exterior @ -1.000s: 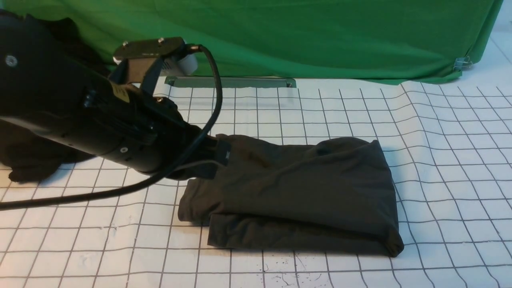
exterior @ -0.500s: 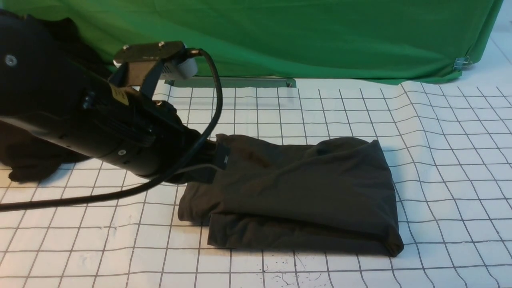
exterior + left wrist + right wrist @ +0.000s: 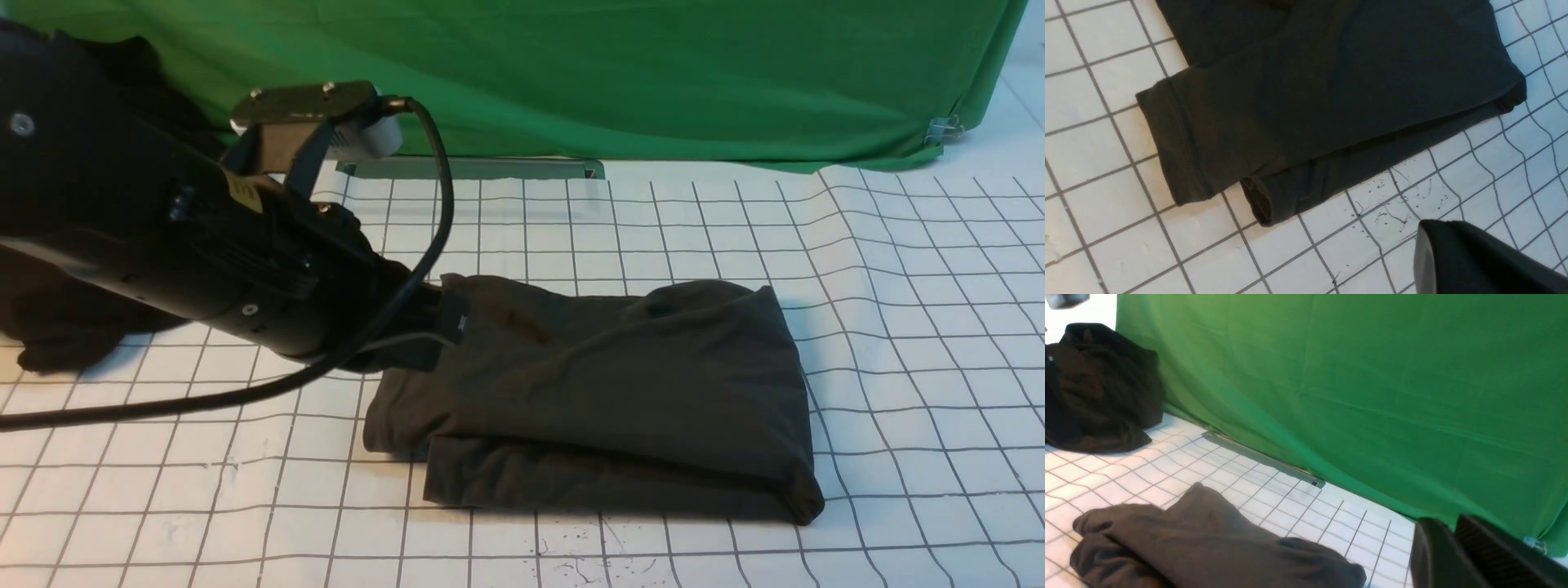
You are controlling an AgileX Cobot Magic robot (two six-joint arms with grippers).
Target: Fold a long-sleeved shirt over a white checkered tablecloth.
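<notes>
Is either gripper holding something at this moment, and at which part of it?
Nothing is held. The left gripper is shut with no cloth of the shirt in it; the right gripper is also empty.

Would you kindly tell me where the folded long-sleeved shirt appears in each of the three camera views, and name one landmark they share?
Front view: the long-sleeved shirt lies folded at centre, beside the left arm's tip.
Left wrist view: it fills the upper middle, cuffs towards the picture's left.
Right wrist view: it sits in the lower left.
Shared landmark: the white checkered tablecloth under the shirt, in all three.
</notes>
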